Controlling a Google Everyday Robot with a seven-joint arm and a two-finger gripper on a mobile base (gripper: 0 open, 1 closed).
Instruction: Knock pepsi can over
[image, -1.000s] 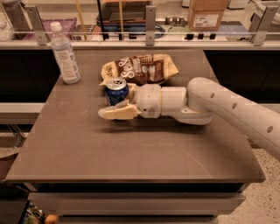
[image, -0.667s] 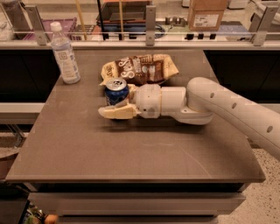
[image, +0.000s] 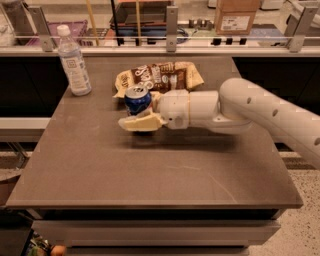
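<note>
End effector (image: 142, 121) gripping the can (image: 137, 99) on the desk (image: 150, 170).
Camera view: the blue can stands upright on the back half of the desk, silver top showing, just in front of the left end of the brown-and-cream bag (image: 162, 76); whether can and bag touch cannot be told. The white arm (image: 270, 112) reaches in from the right, low over the desk. Its end effector sits at the can's right side, and its cream tip passes just in front of the can's base. The end effector is closed on the can, which hides part of it. A clear bottle (image: 73, 62) with a white cap stands upright at the back left corner, well apart from the can.
</note>
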